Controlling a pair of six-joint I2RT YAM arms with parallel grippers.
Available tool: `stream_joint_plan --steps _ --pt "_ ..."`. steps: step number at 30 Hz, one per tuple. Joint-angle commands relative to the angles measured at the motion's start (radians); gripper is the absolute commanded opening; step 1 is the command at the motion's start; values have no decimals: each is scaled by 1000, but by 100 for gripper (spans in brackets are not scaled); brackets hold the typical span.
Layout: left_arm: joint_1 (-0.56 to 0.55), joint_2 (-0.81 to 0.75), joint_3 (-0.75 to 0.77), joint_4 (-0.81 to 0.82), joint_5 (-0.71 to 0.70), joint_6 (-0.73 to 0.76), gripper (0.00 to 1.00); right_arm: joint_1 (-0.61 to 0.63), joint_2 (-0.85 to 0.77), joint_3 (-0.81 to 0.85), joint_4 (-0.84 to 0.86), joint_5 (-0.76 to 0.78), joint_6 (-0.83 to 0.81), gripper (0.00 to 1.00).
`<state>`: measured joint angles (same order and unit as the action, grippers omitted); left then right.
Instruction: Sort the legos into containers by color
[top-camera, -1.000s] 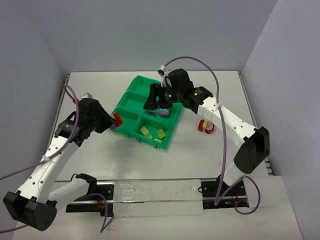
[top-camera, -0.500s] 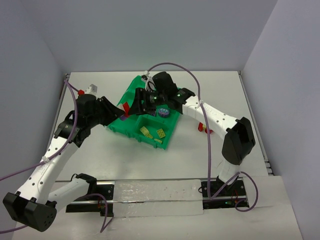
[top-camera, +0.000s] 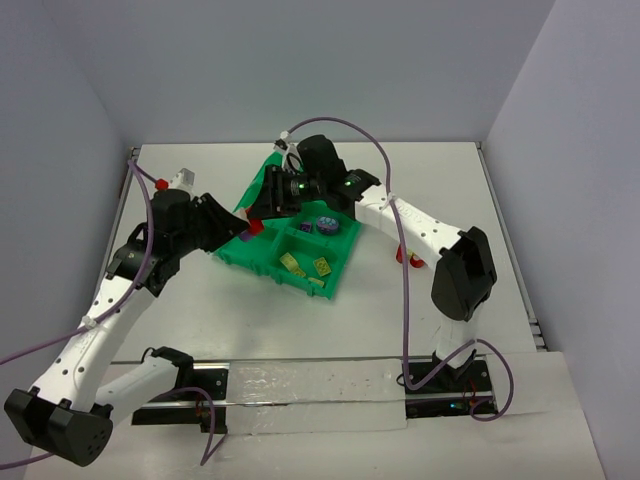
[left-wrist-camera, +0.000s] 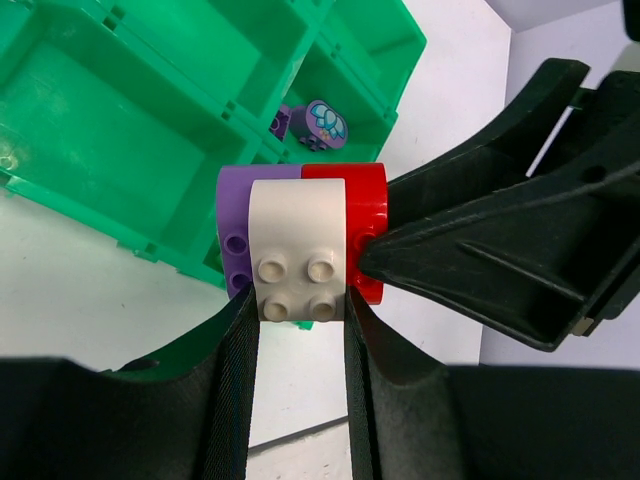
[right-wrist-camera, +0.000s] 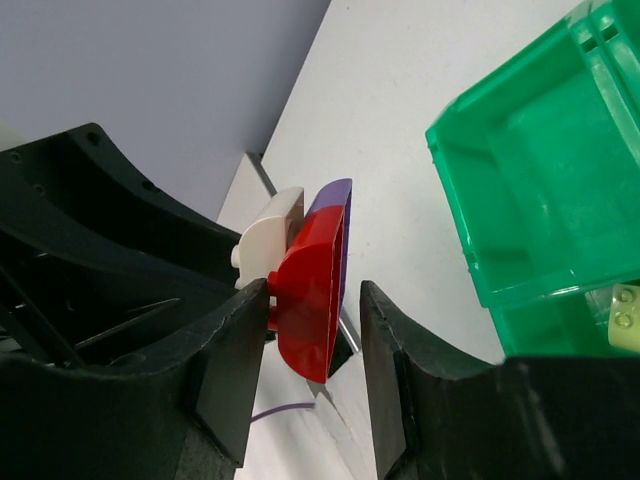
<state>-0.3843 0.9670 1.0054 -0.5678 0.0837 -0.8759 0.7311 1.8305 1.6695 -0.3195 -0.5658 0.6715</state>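
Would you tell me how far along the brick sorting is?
Done: yellow bricks and purple pieces lie in separate tray compartments. In hand: the left tool clamps a purple-white-red stack, the right tool straddling its red piece. Left: that stack and red bricks on the table.

I see the bright green plastic six-compartment tray (top-camera: 338, 262) askew in the middle of the white table (top-camera: 220, 310). At its left edge the left gripper (left-wrist-camera: 298, 310) holds a joined clump of white, purple and red studded plastic bricks (left-wrist-camera: 300, 240). The right gripper (right-wrist-camera: 315, 300), reaching over the tray from the right, brackets the clump from the other side. Small yellow plastic bricks (top-camera: 305, 266) lie in the near right compartment, purple plastic pieces (top-camera: 325, 225) just behind them, red plastic bricks (top-camera: 410, 255) on the table right of the tray.
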Motion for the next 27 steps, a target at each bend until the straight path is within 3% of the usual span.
stream_joint_plan --steps 1,4,8,9,10,19,27 --pt "1 -24 10 43 7 14 0 13 21 35 38 -30 7 45" --pt "2 -24 7 42 0 12 0 14 19 23 42 -37 10 42" --pt "2 -25 6 36 -11 15 0 14 3 -4 58 -31 13 22" --pt "2 -25 6 36 -9 19 0 12 -6 -14 61 -22 13 7" --pt "2 -24 4 34 -10 21 0 8 -12 -19 63 -9 14 1" --pt "2 -21 5 26 -39 29 0 -34 -116 -188 159 76 72 0" --pt "2 -16 -2 33 -47 22 0 -56 -130 -205 125 108 41 0"
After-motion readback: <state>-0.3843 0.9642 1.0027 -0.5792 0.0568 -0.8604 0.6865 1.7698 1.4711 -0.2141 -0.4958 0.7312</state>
